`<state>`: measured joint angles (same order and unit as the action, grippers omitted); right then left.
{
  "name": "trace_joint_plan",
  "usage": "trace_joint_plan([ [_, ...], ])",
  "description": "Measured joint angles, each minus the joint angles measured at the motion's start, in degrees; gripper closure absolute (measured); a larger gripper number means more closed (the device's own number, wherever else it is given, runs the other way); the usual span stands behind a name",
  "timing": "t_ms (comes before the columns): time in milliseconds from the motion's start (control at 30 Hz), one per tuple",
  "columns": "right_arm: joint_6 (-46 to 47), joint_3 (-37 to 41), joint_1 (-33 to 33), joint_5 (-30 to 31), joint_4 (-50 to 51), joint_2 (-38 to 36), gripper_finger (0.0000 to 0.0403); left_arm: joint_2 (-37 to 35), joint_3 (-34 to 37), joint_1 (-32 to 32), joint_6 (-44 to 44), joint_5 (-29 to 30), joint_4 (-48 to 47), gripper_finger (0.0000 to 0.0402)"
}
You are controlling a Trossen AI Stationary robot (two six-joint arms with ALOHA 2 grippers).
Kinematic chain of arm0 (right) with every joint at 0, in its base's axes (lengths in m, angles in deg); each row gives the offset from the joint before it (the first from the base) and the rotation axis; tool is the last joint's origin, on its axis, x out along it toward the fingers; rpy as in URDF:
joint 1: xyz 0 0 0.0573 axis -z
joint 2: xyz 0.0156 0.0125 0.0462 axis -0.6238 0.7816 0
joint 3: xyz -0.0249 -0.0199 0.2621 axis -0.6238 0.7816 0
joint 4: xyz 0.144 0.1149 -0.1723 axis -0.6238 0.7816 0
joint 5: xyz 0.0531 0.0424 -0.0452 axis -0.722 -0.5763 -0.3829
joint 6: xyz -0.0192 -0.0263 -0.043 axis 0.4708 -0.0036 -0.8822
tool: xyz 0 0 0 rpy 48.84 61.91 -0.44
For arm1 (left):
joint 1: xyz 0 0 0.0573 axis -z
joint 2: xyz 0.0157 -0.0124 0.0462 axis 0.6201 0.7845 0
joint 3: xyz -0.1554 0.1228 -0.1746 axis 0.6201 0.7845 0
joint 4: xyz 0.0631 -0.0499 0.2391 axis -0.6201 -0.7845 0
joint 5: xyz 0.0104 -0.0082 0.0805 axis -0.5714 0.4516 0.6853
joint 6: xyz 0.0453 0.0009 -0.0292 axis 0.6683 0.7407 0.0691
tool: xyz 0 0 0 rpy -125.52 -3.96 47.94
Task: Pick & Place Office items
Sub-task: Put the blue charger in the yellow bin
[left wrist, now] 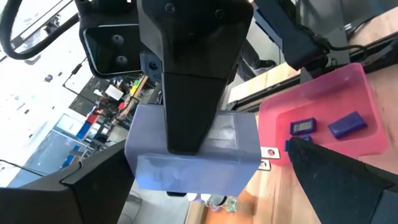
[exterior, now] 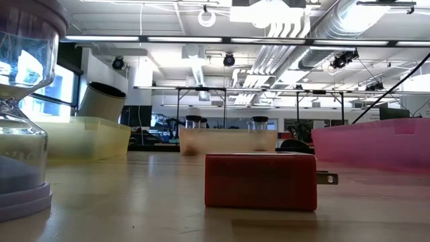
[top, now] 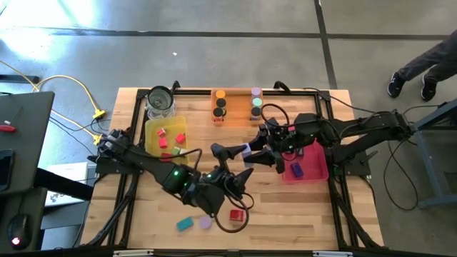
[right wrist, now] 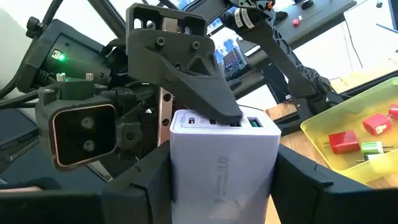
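Hovering above the worktop's middle, the right pincer clamps a lavender rectangular plastic block; the left pincer stands apart right around it — the pink translucent tray lies rightward.

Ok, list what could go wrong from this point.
1. The lavender block hangs above the table in the right gripper; the left gripper is open around it. If the right lets go before the left closes, it likely drops.
2. The two grippers sit very close, so fingers may knock together.
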<state>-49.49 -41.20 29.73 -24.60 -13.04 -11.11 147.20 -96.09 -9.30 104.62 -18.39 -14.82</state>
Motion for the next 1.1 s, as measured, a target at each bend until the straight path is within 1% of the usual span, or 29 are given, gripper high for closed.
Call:
trace_joint_plan([
  [200, 0.02, 0.0, -0.3, 0.14, -0.22, 0.0, 0.0205, 0.02, 0.0, -1.41, 0.98, -0.37, 0.0, 0.0004],
  [400, -0.12, 0.0, -1.29, 1.64, 0.07, 0.0, 0.0205, 0.07, 0.0, -2.65, 4.85, -0.45, 0.0, 0.0004],
  [767, -0.07, 0.0, -1.38, 1.52, 0.41, 0.01, 0.0205, 0.09, 0.0, -3.05, 4.46, -0.51, 0.0, 0.0004],
  [1000, -0.02, 0.0, -1.4, 1.38, 0.67, 0.02, 0.0205, 0.09, 0.01, -3.05, 4.26, -4.9, 0.23, 0.0004],
  [1100, 0.51, 0.0, -1.4, 1.4, 0.86, 0.02, 0.0205, 0.09, 0.02, -3.05, 4.26, -5.3, 0.71, 0.0006],
])
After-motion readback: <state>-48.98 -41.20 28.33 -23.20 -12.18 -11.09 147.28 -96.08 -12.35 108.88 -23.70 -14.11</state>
